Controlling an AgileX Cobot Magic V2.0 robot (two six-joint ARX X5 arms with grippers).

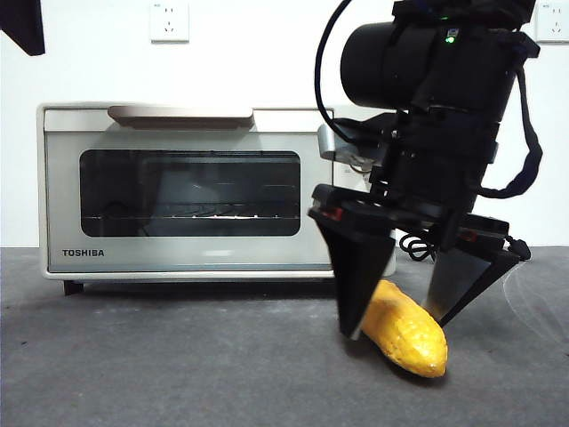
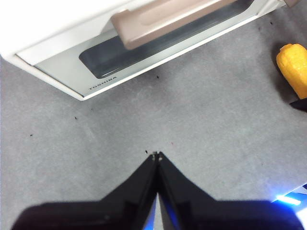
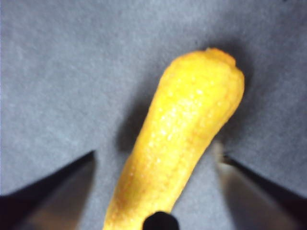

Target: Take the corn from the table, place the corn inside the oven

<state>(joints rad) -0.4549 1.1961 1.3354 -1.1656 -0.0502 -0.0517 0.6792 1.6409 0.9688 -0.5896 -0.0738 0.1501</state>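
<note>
i see my right gripper [image 1: 398,327] down at the table [image 1: 178,365] with its jaws spread wide, one on each side of the corn [image 1: 409,336], neither visibly pressing it. the corn lies flat on the table at about 4 o'clock from the oven [image 1: 187,191], whose door is closed. my left gripper [image 2: 156,154] hangs above bare table with its jaws pressed together, holding nothing.

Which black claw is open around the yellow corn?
The right gripper: its jaws are spread either side of the yellow bumpy corn cob. The left gripper is shut, away from it.
</note>
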